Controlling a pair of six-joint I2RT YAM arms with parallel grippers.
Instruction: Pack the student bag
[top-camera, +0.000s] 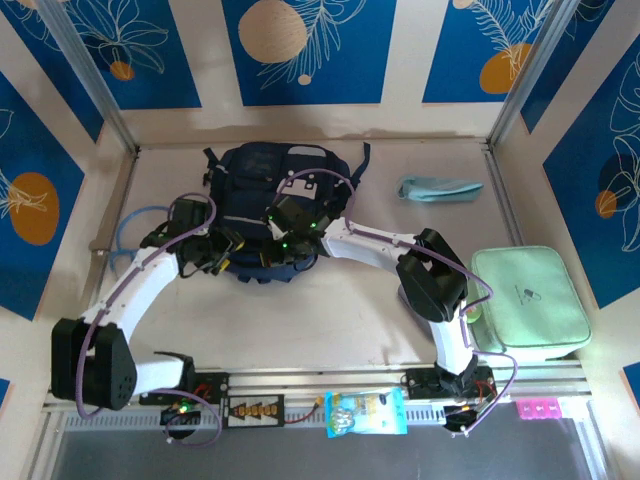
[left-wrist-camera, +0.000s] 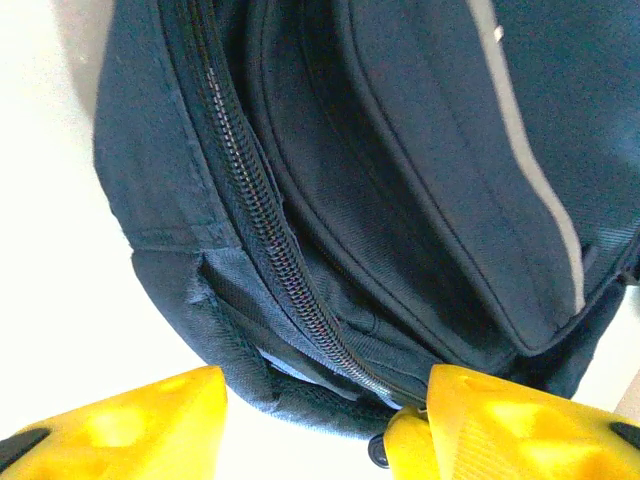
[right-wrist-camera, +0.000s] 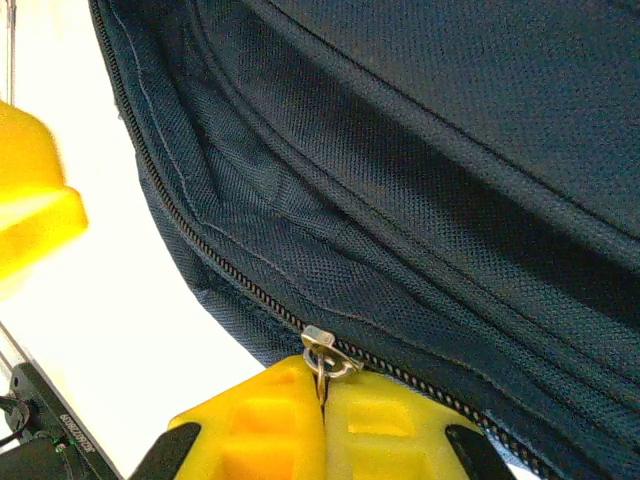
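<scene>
The student bag (top-camera: 275, 175) lies at the far middle of the table (top-camera: 330, 320), its zip closed where visible and its contents hidden. The right gripper (right-wrist-camera: 322, 395) is pinched tight on the zipper pull (right-wrist-camera: 325, 352). The left gripper (left-wrist-camera: 325, 392) stands half-parted around the bag's near corner, perhaps just touching fabric.

Right hand (right-wrist-camera: 322, 400) at bottom centre, yellow fingers (right-wrist-camera: 255, 415) pressed together, pinching small metal zipper pull (right-wrist-camera: 325, 350) between tips. Pull sits on zipper (right-wrist-camera: 210, 255), which runs diagonally from upper left down to lower right along student bag (right-wrist-camera: 420, 150). Bag: dark navy woven fabric with stitched seams and folds parallel to zipper, resting on pale counter (right-wrist-camera: 120, 320). Second yellow piece (right-wrist-camera: 30, 190) at left, apart from bag, blurred. Dark hardware with white lettering (right-wrist-camera: 40, 440) in bottom-left corner; text unreadable.
</scene>
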